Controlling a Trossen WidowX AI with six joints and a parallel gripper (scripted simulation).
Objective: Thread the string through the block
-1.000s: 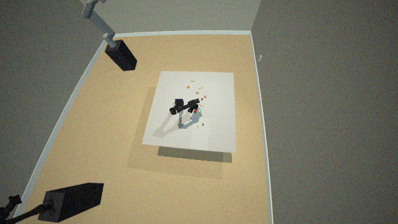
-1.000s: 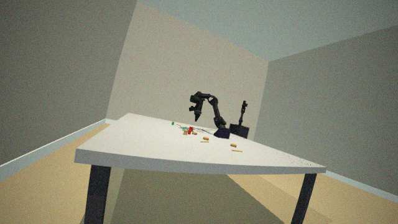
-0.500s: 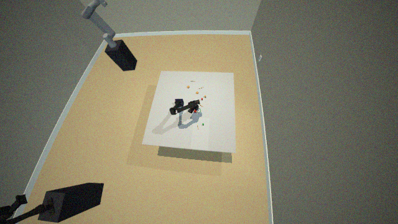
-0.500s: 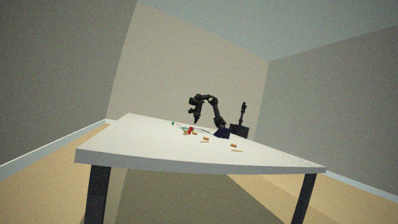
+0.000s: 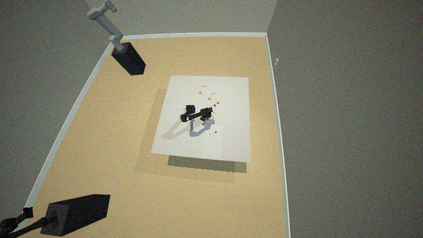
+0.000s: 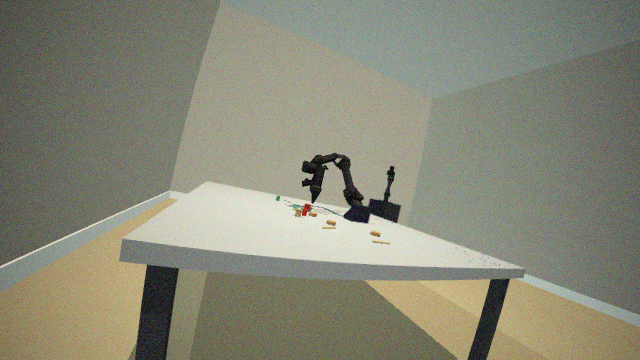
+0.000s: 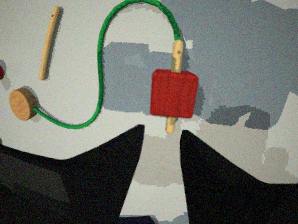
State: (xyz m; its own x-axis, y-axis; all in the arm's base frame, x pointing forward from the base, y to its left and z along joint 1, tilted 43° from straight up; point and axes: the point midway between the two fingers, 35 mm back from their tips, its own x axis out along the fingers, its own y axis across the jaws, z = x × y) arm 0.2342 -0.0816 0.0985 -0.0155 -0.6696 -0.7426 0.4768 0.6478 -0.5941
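The red block (image 7: 174, 94) (image 6: 306, 207) stands on the table. The wooden stick (image 7: 177, 56) runs through its hole: the string end sticks out on the far side, and a short bare tip (image 7: 170, 125) sticks out on the side nearer my fingers. The green string (image 7: 100, 65) curves from the stick's far end round to the round wooden button (image 7: 23, 104), outside the block. My gripper (image 7: 162, 133) (image 6: 313, 201) is partly open and empty, above the table, with its fingertips just short of the bare tip in the wrist view.
A loose stick (image 7: 50, 44) lies beyond the button in the wrist view, and a red object (image 7: 1, 72) shows at the left edge. In the exterior view, wooden pieces (image 6: 331, 222) (image 6: 375, 233), loose sticks (image 6: 329, 228) (image 6: 381, 242) and a green object (image 6: 278, 198) lie on the table (image 6: 225, 240).
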